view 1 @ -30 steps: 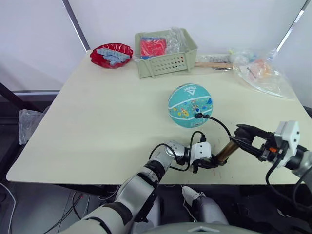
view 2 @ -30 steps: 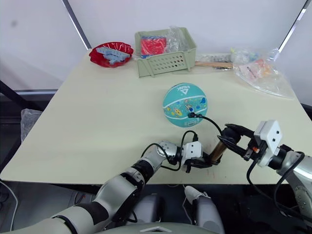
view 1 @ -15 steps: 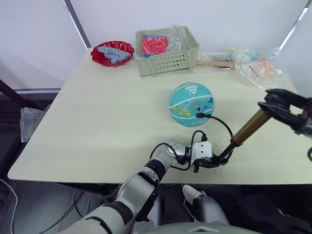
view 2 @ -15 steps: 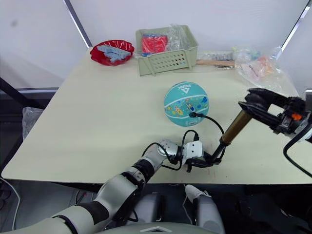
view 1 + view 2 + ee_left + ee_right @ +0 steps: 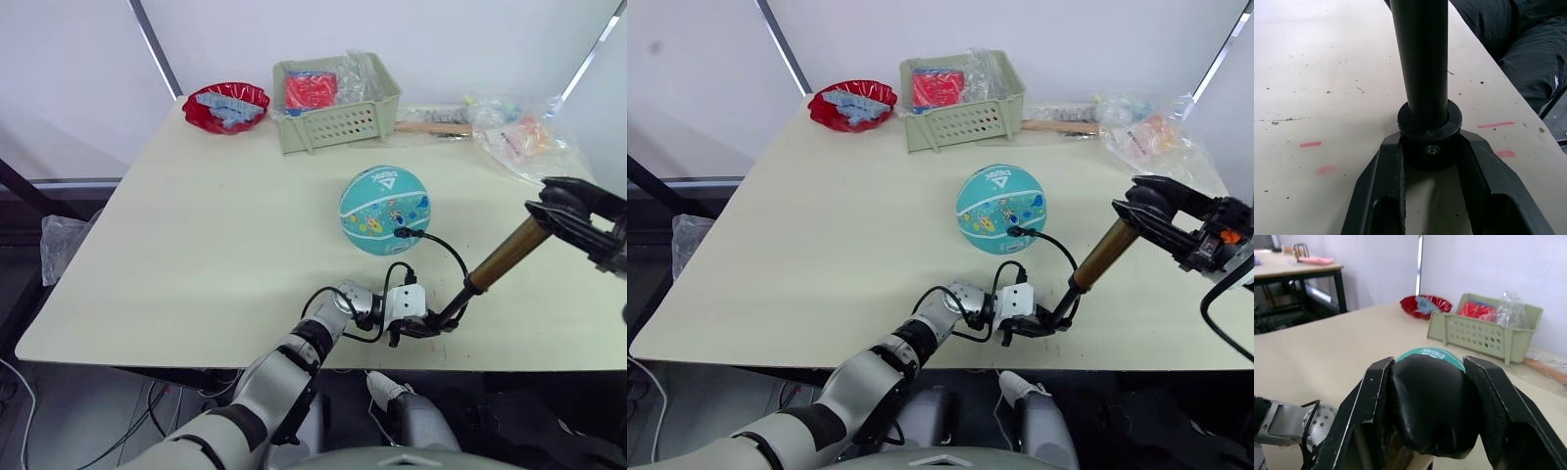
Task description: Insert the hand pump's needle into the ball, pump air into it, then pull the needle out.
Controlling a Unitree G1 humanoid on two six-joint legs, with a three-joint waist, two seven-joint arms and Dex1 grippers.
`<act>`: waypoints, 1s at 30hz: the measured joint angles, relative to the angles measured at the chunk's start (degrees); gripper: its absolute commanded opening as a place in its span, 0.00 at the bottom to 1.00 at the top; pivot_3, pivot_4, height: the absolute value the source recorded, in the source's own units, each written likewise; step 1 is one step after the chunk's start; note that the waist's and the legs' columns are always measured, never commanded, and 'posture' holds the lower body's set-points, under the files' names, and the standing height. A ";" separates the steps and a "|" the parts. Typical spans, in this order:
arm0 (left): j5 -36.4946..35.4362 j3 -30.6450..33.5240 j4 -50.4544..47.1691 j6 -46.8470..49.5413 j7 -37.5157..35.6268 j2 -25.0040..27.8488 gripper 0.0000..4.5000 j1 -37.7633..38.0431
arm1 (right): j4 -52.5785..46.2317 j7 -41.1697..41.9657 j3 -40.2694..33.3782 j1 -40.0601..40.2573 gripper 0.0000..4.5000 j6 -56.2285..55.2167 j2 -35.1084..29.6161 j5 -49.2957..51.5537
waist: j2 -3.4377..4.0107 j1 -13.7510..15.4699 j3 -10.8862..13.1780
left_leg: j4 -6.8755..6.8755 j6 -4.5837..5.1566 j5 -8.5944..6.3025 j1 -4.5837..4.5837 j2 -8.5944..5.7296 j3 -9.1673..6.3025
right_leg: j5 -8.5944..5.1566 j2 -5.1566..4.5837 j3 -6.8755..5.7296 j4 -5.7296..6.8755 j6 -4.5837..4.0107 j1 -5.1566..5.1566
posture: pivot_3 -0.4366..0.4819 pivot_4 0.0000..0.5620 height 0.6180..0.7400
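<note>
The ball [image 5: 385, 210] is resting on the worktop [image 5: 216, 235], a little past the centre toward 2 o'clock. The needle [image 5: 399, 233] is sitting in the ball's near side, and the thin hose [image 5: 443, 248] is curving from it down toward the pump [image 5: 495, 262].

The pump is leaning at a tilt, its base [image 5: 1429, 138] on the worktop near the front edge at about 5 o'clock from the ball, and its brass cylinder is rising toward 2 o'clock. The left hand [image 5: 423, 326] is gripping the base, one finger [image 5: 1382, 186] on each side of the black collar, touching it. The right hand [image 5: 578, 217] is holding the black handle [image 5: 1427, 406] at the upper end of the pump, with its fingers [image 5: 1359, 416] pressed against both sides of it. This hand is raised above the worktop at the right edge.

Beyond the ball, at 11 o'clock from it, a green basket [image 5: 338, 119] is standing near the far edge, with red packets and clear plastic inside. A red bowl [image 5: 224, 106] is lying to the left of the basket, well apart from the ball. At 2 o'clock, in the far right corner, a clear bag [image 5: 519, 137] with colourful things is lying, and a wooden stick [image 5: 429, 128] is between it and the basket.
</note>
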 measured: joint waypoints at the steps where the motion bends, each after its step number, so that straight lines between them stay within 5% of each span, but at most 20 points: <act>1: 0.00 0.00 0.06 0.00 0.12 0.11 0.23 0.01 | -0.25 0.30 0.91 0.60 0.38 -1.01 0.61 -1.15 | -0.02 -0.11 -0.04 | 0.00 0.00 0.00 0.04 0.01 0.00 | -0.03 0.00 0.00 0.00 0.05 0.02 | 0.48 0.27 0.98; 16: 0.33 0.00 0.85 0.19 0.63 -0.06 0.23 0.08 | 5.43 6.20 18.02 8.23 0.38 -19.77 10.08 -22.20 | -0.58 -0.17 -0.65 | -0.01 0.00 0.00 0.12 0.05 -0.06 | -0.13 0.00 -0.04 0.00 -0.21 0.08 | 0.48 0.27 0.98; 30: 0.33 0.12 1.41 0.20 0.35 -0.80 0.23 -0.58 | 8.18 7.33 19.35 8.69 0.38 -22.00 11.23 -24.85 | -0.26 0.27 -0.45 | 0.00 0.00 0.00 0.03 -0.02 -0.03 | -0.10 -0.06 -0.03 0.00 -0.25 0.04 | 0.48 0.27 0.98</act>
